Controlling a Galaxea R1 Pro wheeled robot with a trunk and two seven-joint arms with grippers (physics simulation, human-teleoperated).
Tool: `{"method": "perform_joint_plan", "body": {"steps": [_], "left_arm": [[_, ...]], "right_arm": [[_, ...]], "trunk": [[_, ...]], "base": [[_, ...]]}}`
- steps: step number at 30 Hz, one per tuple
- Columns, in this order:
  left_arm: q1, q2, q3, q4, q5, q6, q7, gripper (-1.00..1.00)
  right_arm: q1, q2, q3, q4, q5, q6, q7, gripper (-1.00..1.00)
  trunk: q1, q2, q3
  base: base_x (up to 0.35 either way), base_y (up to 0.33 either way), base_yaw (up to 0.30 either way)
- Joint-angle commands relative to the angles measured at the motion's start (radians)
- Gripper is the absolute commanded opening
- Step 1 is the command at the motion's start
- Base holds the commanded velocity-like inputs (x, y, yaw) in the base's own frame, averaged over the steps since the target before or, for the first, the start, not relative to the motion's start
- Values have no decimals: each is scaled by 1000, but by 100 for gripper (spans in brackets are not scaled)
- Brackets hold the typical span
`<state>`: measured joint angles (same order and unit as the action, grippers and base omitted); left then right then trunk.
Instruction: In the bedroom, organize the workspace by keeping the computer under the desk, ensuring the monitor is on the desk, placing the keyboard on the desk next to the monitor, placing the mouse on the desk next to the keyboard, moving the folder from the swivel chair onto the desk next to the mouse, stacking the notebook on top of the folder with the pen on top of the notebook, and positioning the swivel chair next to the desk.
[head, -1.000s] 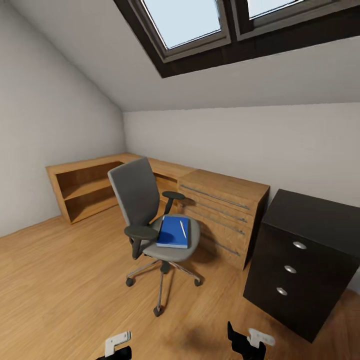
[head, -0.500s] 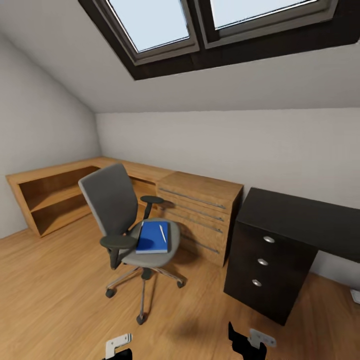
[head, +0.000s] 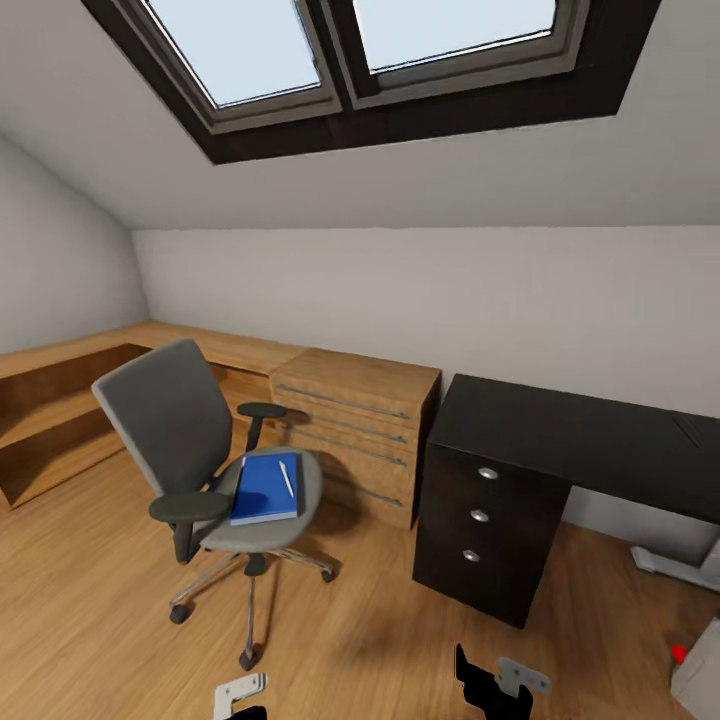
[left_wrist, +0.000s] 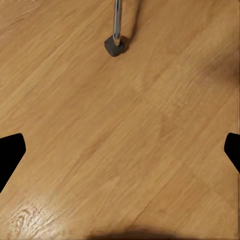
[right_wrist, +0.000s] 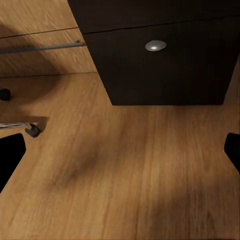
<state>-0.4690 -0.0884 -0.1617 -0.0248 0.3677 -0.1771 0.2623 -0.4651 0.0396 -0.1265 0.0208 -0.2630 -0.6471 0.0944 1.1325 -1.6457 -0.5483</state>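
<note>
The grey swivel chair (head: 185, 430) stands on the wooden floor, left of the desk (head: 590, 435). On its seat lies the blue folder (head: 265, 488) with the whitish pen (head: 287, 478) on top. The desk's black top is bare where it shows, over a black drawer unit (head: 485, 525). A corner of the light grey computer (head: 700, 680) with a red light peeks in at the lower right, on the floor. The monitor, keyboard, mouse and notebook are out of view. My left gripper (left_wrist: 120, 152) and right gripper (right_wrist: 120, 150) hang low over the floor, both open and holding nothing.
A wooden drawer chest (head: 355, 425) and a low wooden shelf bench (head: 60, 410) line the back wall under the skylight (head: 350, 50). The chair's castor (left_wrist: 116, 46) is near my left gripper. A silver drawer knob (right_wrist: 156, 45) faces my right gripper. A white desk foot (head: 675, 565) lies at right.
The camera has turned to the right, so the chair and wooden furniture slid left in the picture. More of the black desk and the computer's corner came into view. Both grippers held their pose.
</note>
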Motion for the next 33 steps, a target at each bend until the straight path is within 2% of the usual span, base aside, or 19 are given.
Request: {"method": "perform_joint_plan", "body": {"steps": [1,16,33], "left_arm": [[0,0,-9,0,8,1,3,100],[0,-1,-9,0,7,43,-12,100],[0,-1,-9,0,7,47,-29,100]], "right_arm": [[-1,0,-8,2,-6,-4,10,100],[-1,0,-8,2,-5,-3,10,100],[-1,-3,-8,1,-3,-4,9,100]], "trunk": [[-4,7,2],[-62,112,49],[-127,231,102]], "base": [[0,0,-270],[0,0,-272],[0,0,-285]]}}
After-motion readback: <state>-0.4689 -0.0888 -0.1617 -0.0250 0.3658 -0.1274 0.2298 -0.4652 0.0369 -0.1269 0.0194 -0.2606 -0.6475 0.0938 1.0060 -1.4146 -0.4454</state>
